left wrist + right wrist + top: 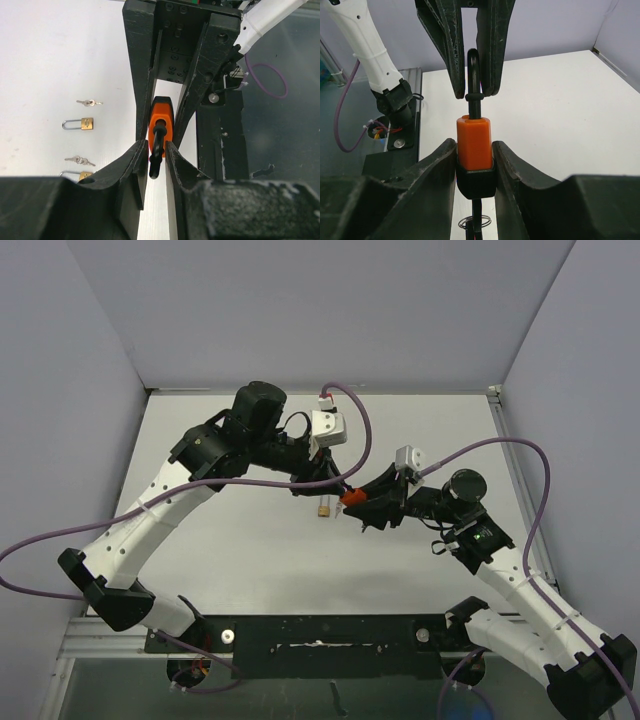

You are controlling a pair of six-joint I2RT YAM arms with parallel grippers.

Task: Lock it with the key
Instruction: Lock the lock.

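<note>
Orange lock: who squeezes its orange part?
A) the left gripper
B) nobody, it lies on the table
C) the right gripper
C: in the right wrist view, the right gripper clamps the orange body of the lock, while the left gripper is still open around the black loop.

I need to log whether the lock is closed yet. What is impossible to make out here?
- Underside of the orange padlock: right wrist view, buried between the right tool fingers.
- Shackle far leg: right wrist view, edge-on behind the near leg and the left tool.
- Lower brass padlock: left wrist view, half behind the left tool.
</note>
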